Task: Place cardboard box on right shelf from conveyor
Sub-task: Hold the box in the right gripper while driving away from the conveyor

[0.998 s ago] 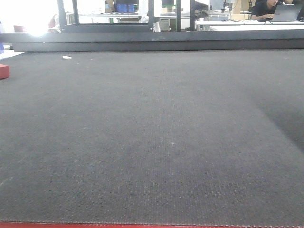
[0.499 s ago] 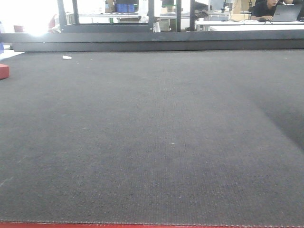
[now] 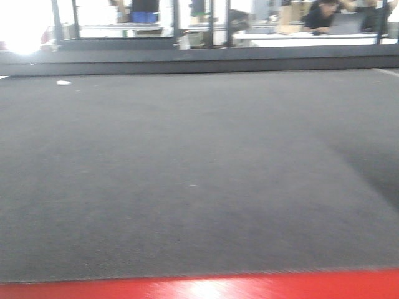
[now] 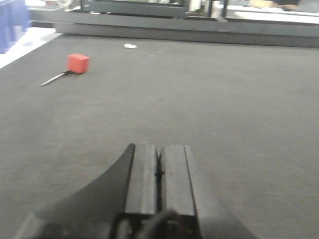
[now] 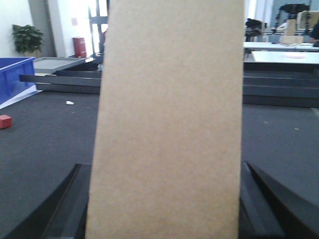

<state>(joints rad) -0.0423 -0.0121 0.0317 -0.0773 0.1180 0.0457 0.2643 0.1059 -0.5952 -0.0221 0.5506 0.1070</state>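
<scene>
Front view has shifted sideways and blurred over the wide dark grey textured conveyor belt (image 3: 199, 174). Its red front edge (image 3: 199, 288) now shows broader (base probably turning away; shelf not in view). The plain tan slim cardboard box (image 5: 167, 124) stands upright, clamped in the right gripper (image 5: 167, 199). The left gripper (image 4: 159, 169) is closed and empty. The small red block (image 4: 79, 63) has left the front view.

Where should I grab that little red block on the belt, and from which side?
Probably from above, pinching two opposite flat sides of the red block: it is a small boxy piece sitting flat on the conveyor. Avoid its near-left corner, where a thin rod seems to meet it.
</scene>
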